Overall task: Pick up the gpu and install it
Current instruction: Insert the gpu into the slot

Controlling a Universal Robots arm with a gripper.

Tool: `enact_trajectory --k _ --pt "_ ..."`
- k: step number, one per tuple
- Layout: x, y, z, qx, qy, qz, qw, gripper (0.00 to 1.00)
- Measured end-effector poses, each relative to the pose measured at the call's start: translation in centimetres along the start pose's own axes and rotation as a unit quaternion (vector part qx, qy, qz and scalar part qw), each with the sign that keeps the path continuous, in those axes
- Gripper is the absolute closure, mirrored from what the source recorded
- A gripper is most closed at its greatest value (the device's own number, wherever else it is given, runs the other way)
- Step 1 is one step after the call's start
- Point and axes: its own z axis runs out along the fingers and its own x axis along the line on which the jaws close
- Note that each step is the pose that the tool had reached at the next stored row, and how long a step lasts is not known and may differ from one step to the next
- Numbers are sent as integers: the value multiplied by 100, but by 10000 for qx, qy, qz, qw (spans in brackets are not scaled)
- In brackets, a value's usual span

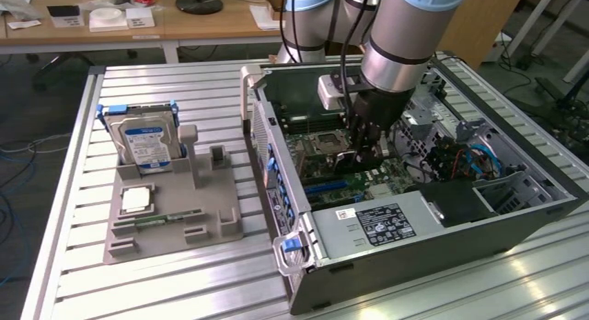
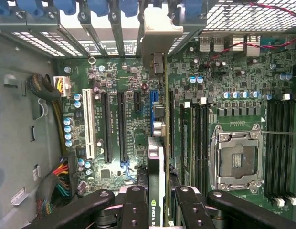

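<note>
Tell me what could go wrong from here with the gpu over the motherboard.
1. The gpu, gripped edge-on in the tool, hangs among close parallel slots. A slight offset or tilt could land it beside the blue slot or against the memory slots.
2. Its pale bracket sits close to the blue rear clips and might snag there during the push down.

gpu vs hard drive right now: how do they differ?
Place: gpu is inside the open case, over the motherboard; hard drive sits in the grey holder outside.
Grip: gpu is clamped in the pincer; hard drive is free.
Shared: both stand on edge.
</note>
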Motion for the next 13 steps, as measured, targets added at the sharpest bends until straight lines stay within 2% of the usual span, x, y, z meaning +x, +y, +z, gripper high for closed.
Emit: enact_trajectory --k 10,13 --pt "0 1 3 -5 -2 -61 10000 73" --pt "3 28 16 -5 -2 -61 10000 73"
